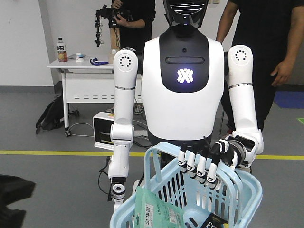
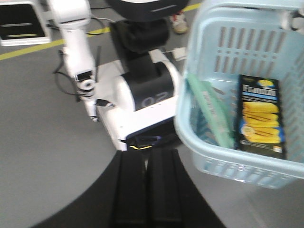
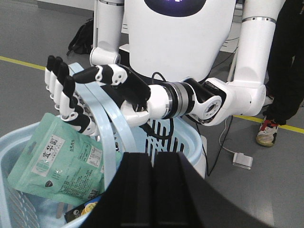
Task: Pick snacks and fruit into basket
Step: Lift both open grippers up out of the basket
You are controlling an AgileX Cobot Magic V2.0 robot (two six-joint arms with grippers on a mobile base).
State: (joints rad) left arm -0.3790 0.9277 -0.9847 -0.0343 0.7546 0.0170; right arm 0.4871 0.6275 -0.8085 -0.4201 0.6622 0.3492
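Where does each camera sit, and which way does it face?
Front view: stands facing a humanoid holding a light-blue basket; no gripper clearly shows.
Left wrist: behind the shut left gripper, looking down into the basket at the Fran box.
Right wrist: behind the shut right gripper, facing the humanoid's hand on the handle.
All share the basket and teal pouch.

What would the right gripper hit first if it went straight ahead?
Probably the light blue basket rim just beyond the right gripper, with the humanoid's hand close behind; depth is hard to judge.
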